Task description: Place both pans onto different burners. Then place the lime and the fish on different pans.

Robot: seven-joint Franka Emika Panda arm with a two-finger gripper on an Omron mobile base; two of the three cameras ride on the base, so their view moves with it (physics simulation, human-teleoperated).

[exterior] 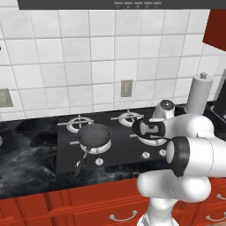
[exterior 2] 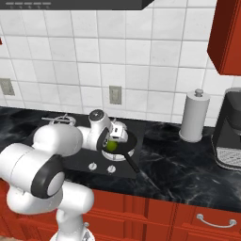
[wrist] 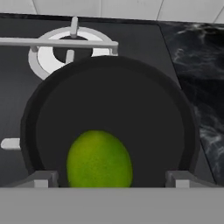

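The lime [wrist: 99, 159] is seen inside the black pan [wrist: 109, 118], between the wide-open, empty pincer [wrist: 111, 178] tips.

The lime [wrist: 99, 159] lies in the right pan [wrist: 109, 118]; the other pan [exterior: 94, 134] sits on a left burner [exterior: 98, 145].

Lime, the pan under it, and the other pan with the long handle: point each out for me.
lime [wrist: 99, 158], hand view, middle of its green skin.
pan under the lime [wrist: 131, 100], hand view, bare dark floor.
long-handled pan [exterior: 94, 133], left base view, centre of its bowl on the front left burner.
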